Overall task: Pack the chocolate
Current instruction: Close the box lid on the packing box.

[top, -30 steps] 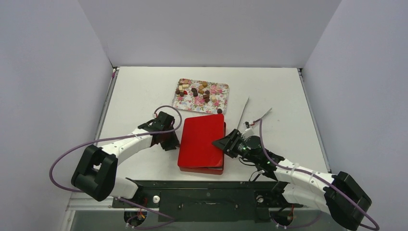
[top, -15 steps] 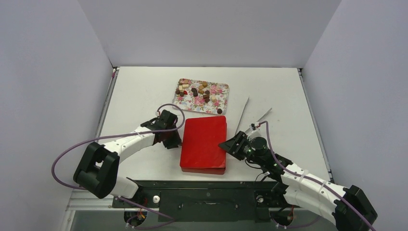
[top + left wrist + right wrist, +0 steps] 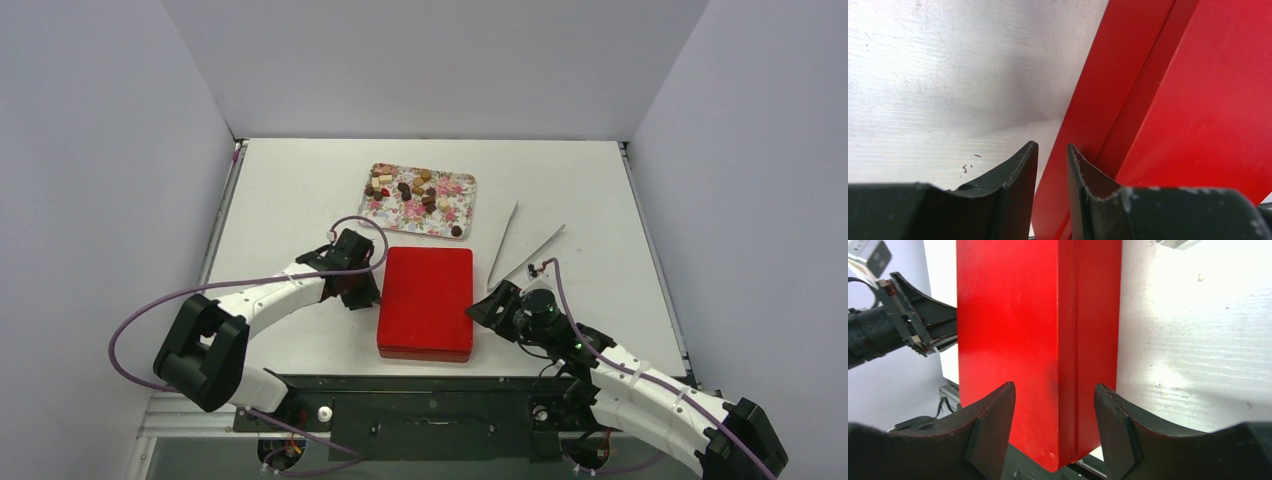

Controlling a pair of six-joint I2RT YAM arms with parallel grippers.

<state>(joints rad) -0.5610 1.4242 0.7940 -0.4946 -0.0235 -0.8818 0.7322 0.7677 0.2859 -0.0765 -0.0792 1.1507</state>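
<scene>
Chocolates (image 3: 415, 190): small, light, hard pieces in brown, cream and dark tones, loosely heaped on floral tray (image 3: 455, 188) at far centre of bench (image 3: 580, 180); one dark piece (image 3: 456, 230) near tray's near right corner; judged brittle and easily scuffed, prone to roll or skid, best taken singly across the flat sides with light pressure. Red box (image 3: 425, 300): flat, rectangular, stiff, glossy and likely slippery, lid on with seam line visible along the side, lying near centre between both arms, just nearer than tray; best held at lid edge above the seam, not the smooth top. Left hand (image 3: 1052, 165): low at box's left edge, nearly closed with only a narrow gap, nothing between the fingers. Right hand (image 3: 1054, 420): low at box's right edge, spread wide about the box side, no grip seen. One pale slim pair of tongs lying open right of box. Contents of box hidden; packing extent not determinable
</scene>
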